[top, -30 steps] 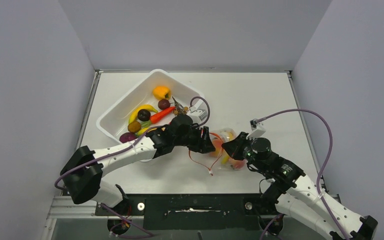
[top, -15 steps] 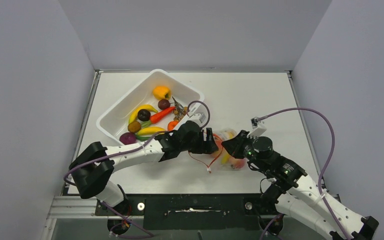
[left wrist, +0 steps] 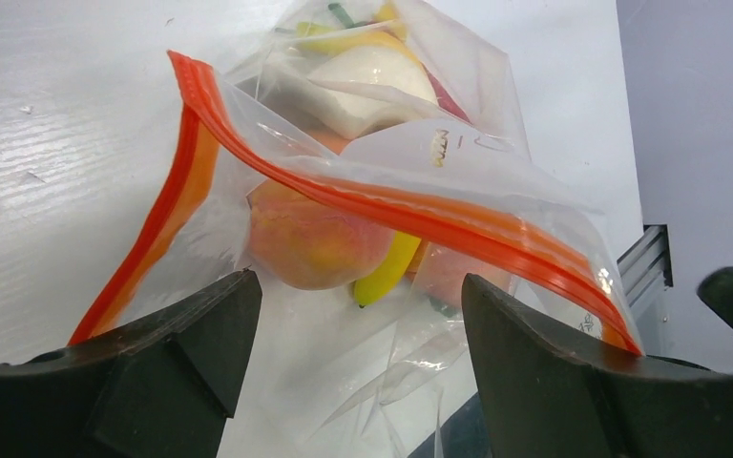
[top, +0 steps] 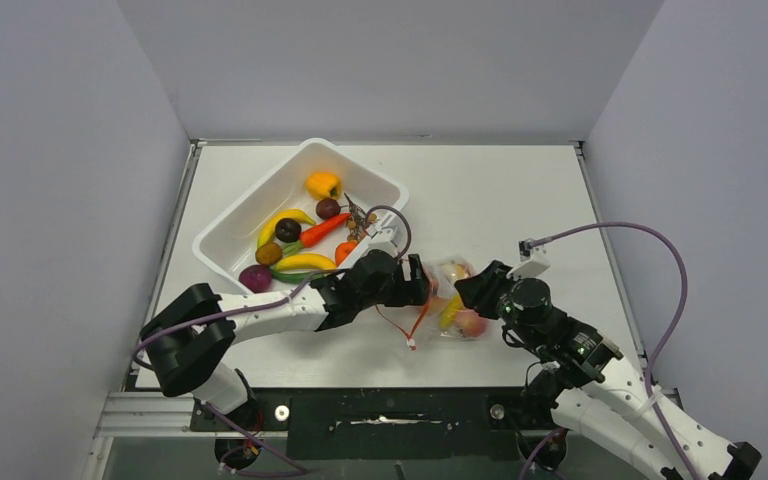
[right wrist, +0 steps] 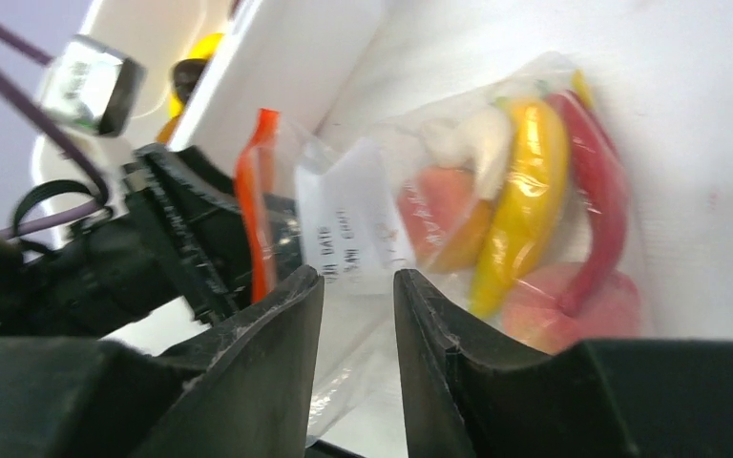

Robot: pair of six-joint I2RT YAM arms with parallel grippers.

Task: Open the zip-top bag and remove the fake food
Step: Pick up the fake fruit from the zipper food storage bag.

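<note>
- Found the zip-top bag (top: 457,305) lying on the desk (top: 500,200) between the two pincers, near the white tub (top: 230,235), mouth turned toward the left arm.
- Saw the left pincer (left wrist: 356,283) spread wide at that mouth, clamped on nothing; noted one end of the orange zip strip (left wrist: 391,205) lying against its right finger.
- Saw the right pincer (right wrist: 358,279) parted by a narrow gap at the bag's other side, with labelled film visible through the gap and, as far as could be judged, no grip on it.
- Judged the strip already unzipped, lips apart, with a peach (left wrist: 310,239) in plain sight just inside, then a yellow banana (right wrist: 525,200) and a red chili (right wrist: 596,191) deeper in.
- Judged the step in hand as reaching in for the first piece, with none of the bagged fake food out yet.
- Needed one pincer to pin the bag's closed end down, to stop the loose crinkly film sliding or lifting with the fruit.
- Called for slipping one finger under the upper lip, not closing on film and fruit together.
- Favoured the peach first, being nearest the mouth; expected glossy round plastic to squirt from a shallow pinch, so wanted a grip across its widest part.
- Advised drawing it straight out through the mouth, low over the desk.
</note>
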